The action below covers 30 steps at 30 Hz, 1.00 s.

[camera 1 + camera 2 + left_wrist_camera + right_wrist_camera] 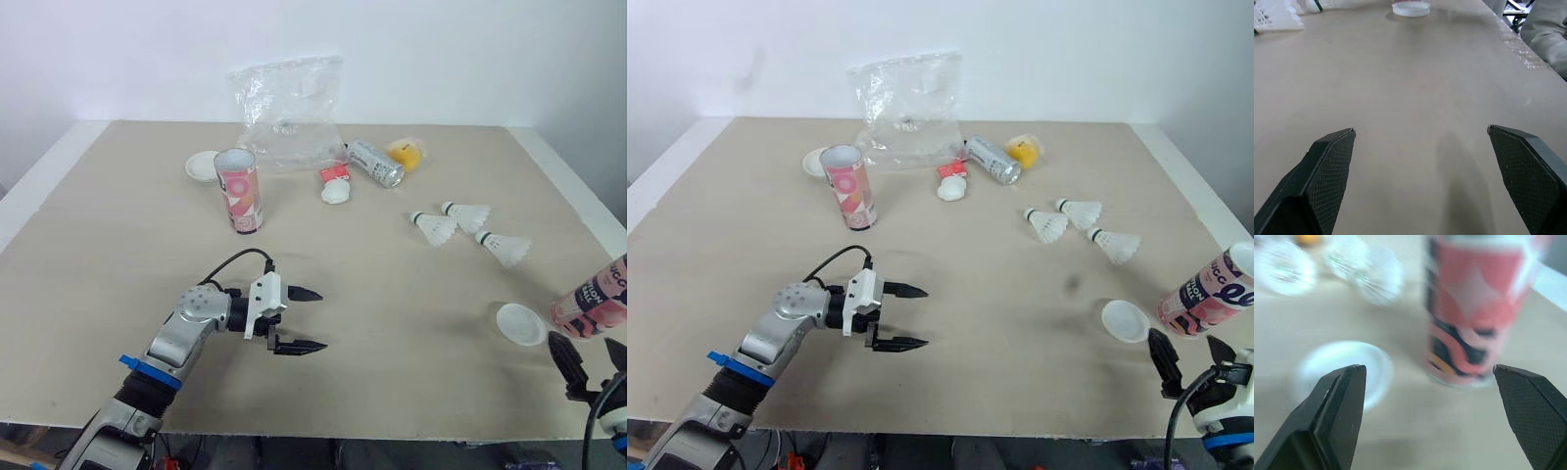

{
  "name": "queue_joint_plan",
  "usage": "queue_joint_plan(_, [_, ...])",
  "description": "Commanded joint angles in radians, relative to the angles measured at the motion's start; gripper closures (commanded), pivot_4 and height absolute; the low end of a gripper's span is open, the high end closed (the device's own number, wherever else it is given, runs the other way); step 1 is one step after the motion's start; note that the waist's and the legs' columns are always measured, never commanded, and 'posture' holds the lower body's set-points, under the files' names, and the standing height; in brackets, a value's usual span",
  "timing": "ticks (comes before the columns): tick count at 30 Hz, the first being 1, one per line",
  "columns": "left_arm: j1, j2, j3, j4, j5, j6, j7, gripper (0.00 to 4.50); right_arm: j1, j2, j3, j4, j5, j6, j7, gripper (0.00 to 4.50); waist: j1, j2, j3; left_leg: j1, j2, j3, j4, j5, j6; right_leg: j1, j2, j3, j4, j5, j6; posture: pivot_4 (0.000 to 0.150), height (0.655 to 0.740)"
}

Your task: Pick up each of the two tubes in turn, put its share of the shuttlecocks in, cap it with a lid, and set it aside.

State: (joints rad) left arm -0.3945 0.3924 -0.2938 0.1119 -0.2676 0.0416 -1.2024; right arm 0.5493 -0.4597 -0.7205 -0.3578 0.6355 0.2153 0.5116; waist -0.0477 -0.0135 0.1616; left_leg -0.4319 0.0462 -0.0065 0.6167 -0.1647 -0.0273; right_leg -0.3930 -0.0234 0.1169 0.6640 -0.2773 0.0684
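Observation:
One pink patterned tube [238,189] stands upright and uncapped at the back left of the table. A second pink tube [592,299] stands at the right edge, also seen in the right wrist view [1474,308]. Three white shuttlecocks [465,230] lie right of centre. A white lid [520,323] lies beside the right tube, and another lid [203,164] lies behind the left tube. My left gripper [306,319] hovers open over bare table near the front. At the front right corner my right gripper [591,364] is open, just short of the right tube and lid [1342,369].
A crumpled clear plastic bag [287,113] sits at the back centre. Beside it lie a silver can [374,163], a yellow object [405,153] and a small red and white item [335,181]. The table's front edge [392,431] runs close under both grippers.

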Motion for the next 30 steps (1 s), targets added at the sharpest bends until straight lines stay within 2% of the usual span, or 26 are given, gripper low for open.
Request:
queue_joint_plan(1, [-0.017,-0.026,0.065,-0.001,-0.034,0.014,0.061,0.00,0.018,-0.117,0.028,-0.129,0.059,-0.015,0.217,0.06,-0.001,0.000,0.002,0.000,0.000,0.000,0.000,0.000,0.000,0.000,0.000,0.000,0.000,0.000,0.000,0.150,0.7400])
queue_joint_plan(4, [-0.002,-0.030,0.080,-0.022,-0.052,0.015,0.062,0.00,-0.051,-0.182,0.100,-0.151,0.082,0.018,0.280,0.06,-0.001,-0.004,0.003,0.001,0.001,-0.001,0.000,0.000,0.000,0.001,0.002,-0.002,0.000,0.001,0.000,0.150,0.7400])
queue_joint_plan(9, [0.032,-0.046,0.108,-0.088,-0.110,0.041,0.072,0.00,-0.276,-0.253,0.294,-0.082,0.061,0.035,0.394,0.06,0.002,-0.005,0.004,0.000,0.001,-0.001,0.001,0.000,0.000,0.001,0.001,-0.002,0.000,0.001,-0.001,0.150,0.7400])
queue_joint_plan(12, [0.050,-0.052,0.127,-0.111,-0.134,0.044,0.084,0.00,-0.469,-0.263,0.422,0.046,0.020,0.020,0.491,0.06,0.006,-0.006,0.005,-0.001,0.000,-0.002,0.001,0.000,0.000,0.001,0.001,-0.002,0.000,0.000,0.000,0.150,0.7400])
queue_joint_plan(17, [0.061,-0.055,0.152,-0.136,-0.143,0.039,0.106,0.00,-0.698,-0.245,0.568,0.245,-0.042,-0.023,0.642,0.06,0.004,-0.007,0.007,-0.004,-0.002,-0.005,0.002,0.000,0.000,0.000,0.001,-0.003,-0.001,0.002,0.005,0.150,0.7400])
queue_joint_plan(20, [0.069,-0.070,0.204,-0.110,-0.095,0.011,0.229,0.00,-0.827,-0.208,0.652,0.362,-0.079,-0.044,0.711,0.06,0.005,-0.006,0.007,-0.005,-0.002,-0.008,0.001,0.000,0.000,0.000,0.002,-0.006,-0.001,0.002,0.006,0.150,0.7400])
queue_joint_plan(22, [0.079,-0.078,0.225,-0.101,-0.063,-0.014,0.293,0.00,-0.860,-0.191,0.673,0.391,-0.091,-0.056,0.728,0.06,0.003,-0.006,0.008,-0.005,-0.001,-0.008,0.002,0.000,0.000,0.000,0.002,-0.006,-0.001,0.003,0.006,0.150,0.7400])
queue_joint_plan(26, [0.076,-0.143,0.325,-0.063,0.026,0.019,0.618,0.00,-0.952,-0.117,0.724,0.450,-0.120,-0.070,0.727,0.06,0.004,-0.006,0.008,-0.005,-0.001,-0.010,0.002,0.000,0.000,0.001,0.003,-0.007,0.000,0.003,0.006,0.150,0.7400])
queue_joint_plan(30, [0.072,-0.164,0.331,-0.038,0.108,0.064,0.774,0.00,-1.006,-0.064,0.740,0.492,-0.154,-0.081,0.701,0.06,0.004,-0.006,0.008,-0.005,-0.001,-0.011,0.003,0.000,0.000,0.002,0.003,-0.007,0.000,0.004,0.006,0.150,0.7400])
